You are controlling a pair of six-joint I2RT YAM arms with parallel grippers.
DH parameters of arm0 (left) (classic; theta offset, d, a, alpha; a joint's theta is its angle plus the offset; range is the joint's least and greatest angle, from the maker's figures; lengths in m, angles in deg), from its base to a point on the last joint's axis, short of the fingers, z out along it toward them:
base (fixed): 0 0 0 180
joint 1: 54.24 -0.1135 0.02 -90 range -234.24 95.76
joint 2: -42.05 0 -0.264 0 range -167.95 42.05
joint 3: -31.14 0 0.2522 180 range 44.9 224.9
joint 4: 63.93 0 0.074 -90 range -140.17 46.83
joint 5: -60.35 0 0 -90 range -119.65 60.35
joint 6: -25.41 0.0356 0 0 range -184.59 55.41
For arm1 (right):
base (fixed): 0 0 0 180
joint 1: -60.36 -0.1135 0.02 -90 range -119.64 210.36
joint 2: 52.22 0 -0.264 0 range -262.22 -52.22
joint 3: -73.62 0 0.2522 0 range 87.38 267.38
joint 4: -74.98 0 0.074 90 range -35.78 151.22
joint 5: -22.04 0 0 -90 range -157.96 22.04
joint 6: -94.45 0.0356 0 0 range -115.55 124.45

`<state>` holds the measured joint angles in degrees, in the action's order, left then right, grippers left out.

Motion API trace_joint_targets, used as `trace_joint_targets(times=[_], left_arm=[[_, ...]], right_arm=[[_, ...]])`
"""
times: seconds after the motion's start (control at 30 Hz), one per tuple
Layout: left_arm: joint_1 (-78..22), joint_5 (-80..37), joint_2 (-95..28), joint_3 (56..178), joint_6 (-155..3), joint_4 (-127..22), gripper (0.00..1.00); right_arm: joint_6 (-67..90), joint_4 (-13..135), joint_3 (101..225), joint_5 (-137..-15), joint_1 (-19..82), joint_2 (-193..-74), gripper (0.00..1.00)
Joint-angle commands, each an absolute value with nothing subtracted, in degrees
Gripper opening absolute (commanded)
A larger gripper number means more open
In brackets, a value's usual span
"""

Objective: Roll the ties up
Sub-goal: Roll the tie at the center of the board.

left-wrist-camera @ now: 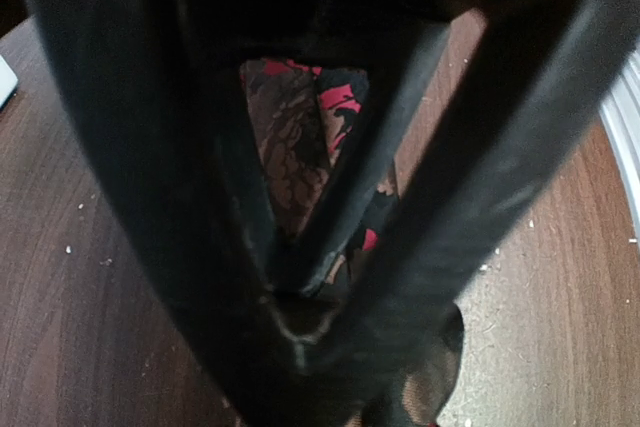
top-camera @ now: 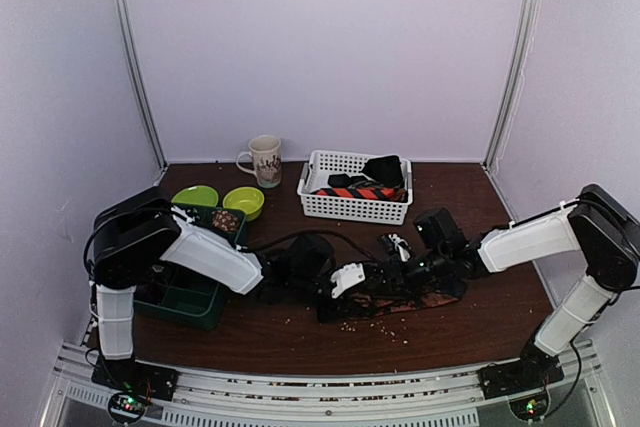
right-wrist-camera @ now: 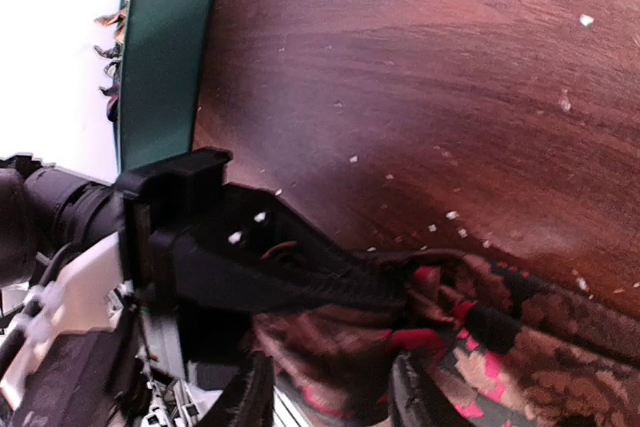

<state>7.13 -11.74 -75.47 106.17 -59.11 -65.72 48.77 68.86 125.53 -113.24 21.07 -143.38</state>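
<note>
A dark brown tie (top-camera: pixel 405 302) with a red and black pattern lies bunched on the wooden table (top-camera: pixel 300 342) between the two arms. My left gripper (top-camera: pixel 372 289) is shut on it. In the left wrist view its fingers (left-wrist-camera: pixel 180 197) meet at the tips (left-wrist-camera: pixel 295 332) with the patterned fabric (left-wrist-camera: pixel 295 137) pinched there. My right gripper (top-camera: pixel 398 275) hovers close by from the right. In the right wrist view its jaws (right-wrist-camera: pixel 330 379) stand apart over a fold of the tie (right-wrist-camera: pixel 500 347). The left gripper's black fingers (right-wrist-camera: pixel 290 272) pinch the cloth just ahead.
A white basket (top-camera: pixel 340 209) at the back holds an orange-red striped tie (top-camera: pixel 362 190) and a black one (top-camera: pixel 385 169). A green tray (top-camera: pixel 190 297), two green bowls (top-camera: pixel 195 195) (top-camera: pixel 243 201) and a mug (top-camera: pixel 265 160) stand at the left. Crumbs dot the wood.
</note>
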Motion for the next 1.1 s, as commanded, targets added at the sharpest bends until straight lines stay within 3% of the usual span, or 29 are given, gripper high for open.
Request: trace_joint_targets(times=[0.0,0.1,0.17,0.2,0.33,0.53,0.77,0.93,1.07], left_arm=[[7.49,-17.17,-78.04,104.44,-60.29,-54.98,0.15],[7.46,-17.51,-77.84,104.29,-60.65,-55.44,0.18],[7.46,-17.52,-77.33,103.8,-61.07,-56.45,0.26],[7.46,-17.52,-77.07,103.59,-61.37,-57.17,0.34],[7.38,-16.92,-74.56,102.16,-61.71,-61.16,0.5],[7.38,-15.16,-73.02,102.18,-62.21,-65.78,0.55],[7.53,-11.98,-73.94,94.84,-70.28,-87.23,0.66],[7.88,-12.15,-79.0,96.41,-77.28,-96.28,0.65],[8.57,-13.64,-82.38,97.98,-80.98,-100.84,0.57]], right_arm=[[50.49,71.59,125.93,-113.18,20.65,-146.14,0.35],[49.14,71.33,125.55,-113.23,20.39,-146.52,0.15],[47.65,70.11,125.48,-112.89,20.39,-146.44,0.02],[46.81,68.95,125.46,-112.48,20.45,-146.4,0.0],[44.06,66.73,125.11,-110.44,20.54,-146.16,0.0],[42.66,66.4,124.34,-108.41,20.72,-145.86,0.0],[40.85,65.73,123.42,-106.54,21.29,-146.5,0.0],[40.93,66.14,122.89,-106.39,21.33,-146.22,0.0],[41.1,66.31,122.81,-106.21,21.33,-146.17,0.0]])
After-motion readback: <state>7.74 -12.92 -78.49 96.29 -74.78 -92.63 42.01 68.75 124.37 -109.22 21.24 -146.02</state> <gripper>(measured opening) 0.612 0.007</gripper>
